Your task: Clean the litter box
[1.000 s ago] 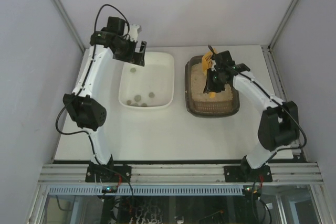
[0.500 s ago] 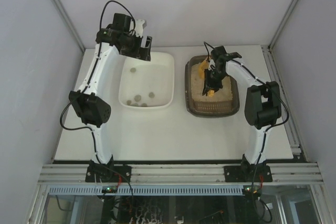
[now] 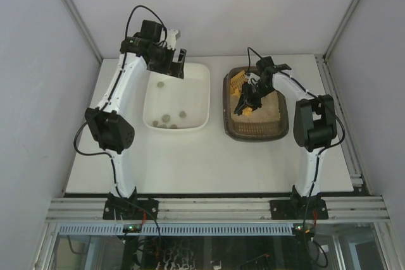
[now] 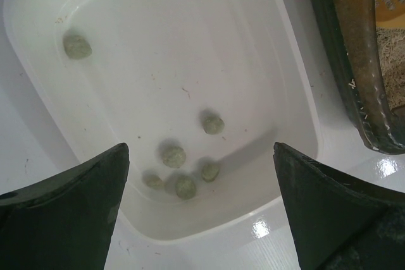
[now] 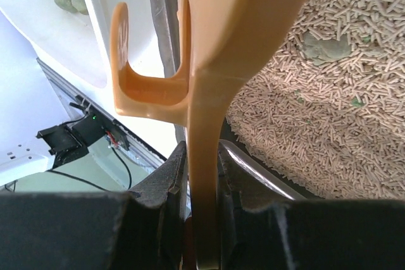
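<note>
1. The litter box (image 3: 256,136) stands right of centre in the top view, beside the white tub (image 3: 190,90).
2. The right gripper (image 5: 202,175) is clamped on the yellow scoop (image 5: 212,61).
3. The left gripper (image 4: 201,156) is spread wide above the tub.

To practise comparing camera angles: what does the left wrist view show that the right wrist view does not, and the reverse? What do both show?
Only the left wrist view: the left end effector, open above the white tub, with most of the tub's floor and several greenish clumps on it.
Only the right wrist view: the right end effector shut on the handle of the yellow scoop, and a green lump lying in the litter.
Both: part of the white tub with some clumps, and part of the litter box with its beige litter.
</note>
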